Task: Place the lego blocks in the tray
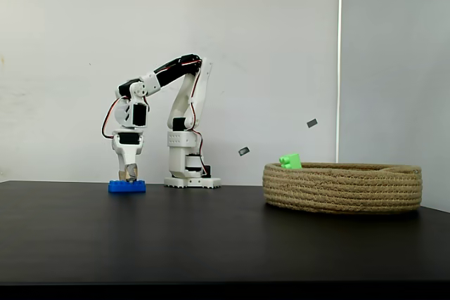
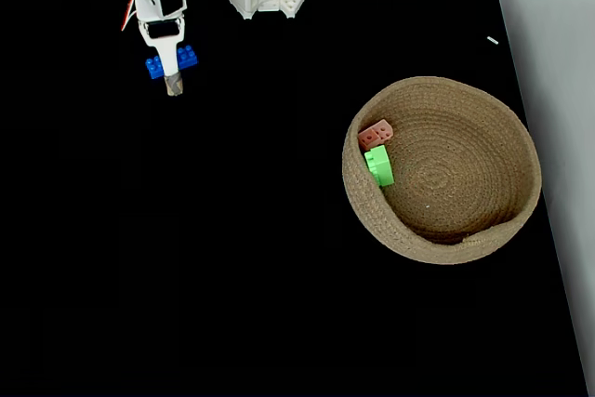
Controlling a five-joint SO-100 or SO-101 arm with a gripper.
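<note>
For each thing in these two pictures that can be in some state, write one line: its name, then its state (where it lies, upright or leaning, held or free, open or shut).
Blue brick: flat on the table, under the gripper.
Green brick: in the tray, leaning on its inner wall.
Pink brick: in the tray, against the wall, beside the green one.
Tray: upright on the table, holding two bricks.
Gripper: pointing down at the blue brick; open.
</note>
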